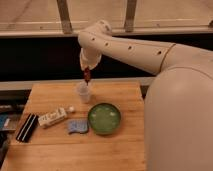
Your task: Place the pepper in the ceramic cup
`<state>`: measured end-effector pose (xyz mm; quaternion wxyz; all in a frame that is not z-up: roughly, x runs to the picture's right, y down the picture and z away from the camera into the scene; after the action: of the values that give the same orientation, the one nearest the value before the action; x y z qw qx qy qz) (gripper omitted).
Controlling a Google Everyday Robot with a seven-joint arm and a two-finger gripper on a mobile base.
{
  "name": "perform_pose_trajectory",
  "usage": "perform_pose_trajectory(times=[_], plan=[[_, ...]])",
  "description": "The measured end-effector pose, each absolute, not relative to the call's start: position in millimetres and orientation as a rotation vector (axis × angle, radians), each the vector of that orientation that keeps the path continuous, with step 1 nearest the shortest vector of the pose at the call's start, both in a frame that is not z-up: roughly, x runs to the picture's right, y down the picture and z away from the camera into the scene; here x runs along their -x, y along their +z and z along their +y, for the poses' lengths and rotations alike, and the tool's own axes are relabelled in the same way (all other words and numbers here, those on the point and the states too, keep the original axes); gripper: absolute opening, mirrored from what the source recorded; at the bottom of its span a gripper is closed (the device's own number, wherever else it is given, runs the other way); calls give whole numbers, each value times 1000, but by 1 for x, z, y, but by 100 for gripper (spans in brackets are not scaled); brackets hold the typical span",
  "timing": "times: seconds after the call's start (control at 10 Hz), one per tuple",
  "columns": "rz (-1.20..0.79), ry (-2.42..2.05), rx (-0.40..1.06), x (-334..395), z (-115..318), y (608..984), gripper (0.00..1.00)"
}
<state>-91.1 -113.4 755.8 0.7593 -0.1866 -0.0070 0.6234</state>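
The ceramic cup is a small pale cylinder standing upright on the wooden table, just left of the green bowl. My gripper hangs from the white arm straight above the cup. It is shut on the pepper, a small dark red chili that points down with its tip a little above the cup's rim. The pepper is not touching the cup.
A blue-grey sponge lies in front of the cup, left of the bowl. A white packet and a dark flat bar lie at the table's left. My white body fills the right side.
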Motion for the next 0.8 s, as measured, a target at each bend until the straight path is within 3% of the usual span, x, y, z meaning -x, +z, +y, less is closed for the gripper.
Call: perform_pose_trajectory(times=[0.8], plan=[[-34,1328,522,99,-101,819,0]])
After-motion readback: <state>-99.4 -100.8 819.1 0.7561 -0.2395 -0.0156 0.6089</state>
